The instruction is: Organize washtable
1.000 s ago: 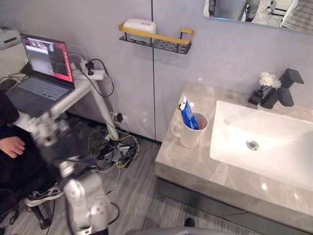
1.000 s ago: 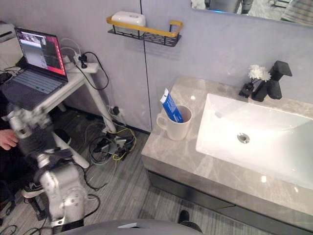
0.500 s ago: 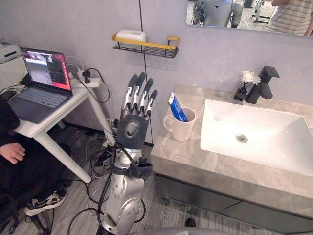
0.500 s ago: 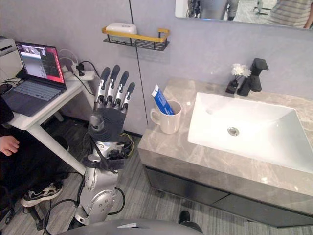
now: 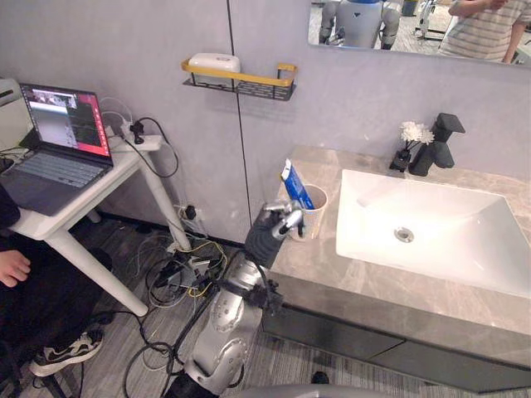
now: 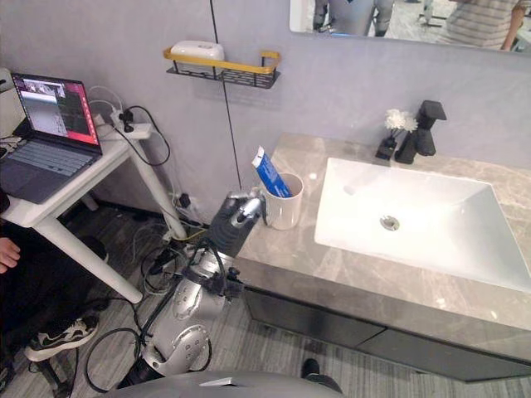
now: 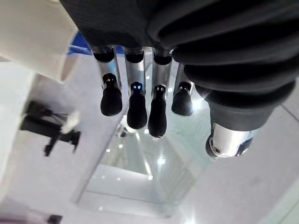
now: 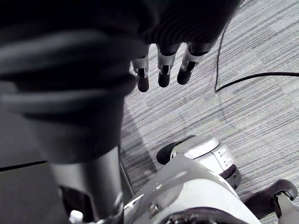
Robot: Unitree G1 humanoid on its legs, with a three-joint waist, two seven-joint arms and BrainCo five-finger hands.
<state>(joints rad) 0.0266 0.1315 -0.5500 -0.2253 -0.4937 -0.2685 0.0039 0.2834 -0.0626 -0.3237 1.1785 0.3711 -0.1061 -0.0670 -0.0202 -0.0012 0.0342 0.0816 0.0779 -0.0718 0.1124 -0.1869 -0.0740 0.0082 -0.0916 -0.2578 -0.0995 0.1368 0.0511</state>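
Observation:
A white cup (image 5: 314,217) stands at the left end of the grey marble countertop (image 5: 348,278), with a blue toothpaste tube (image 5: 295,186) leaning out of it. My left hand (image 5: 272,230) is at the counter's left edge, close beside the cup's handle side, its fingers (image 7: 140,107) curled in. In the left wrist view nothing lies between them, and the cup (image 7: 32,37) is off to one side. My right hand (image 8: 161,70) hangs over the striped floor with straight fingers, holding nothing.
A white sink (image 5: 431,224) fills the counter's right part, with a black faucet (image 5: 440,143) and a small white flower (image 5: 412,133) behind it. A wall shelf (image 5: 241,80) holds a white box (image 5: 214,61). A laptop (image 5: 58,133) sits on a white table (image 5: 58,211), with a seated person (image 5: 10,269) at far left.
My left arm rose from low left, spread its hand upright, then dropped to the counter edge beside the cup and curled its fingers. The camera has shifted too.

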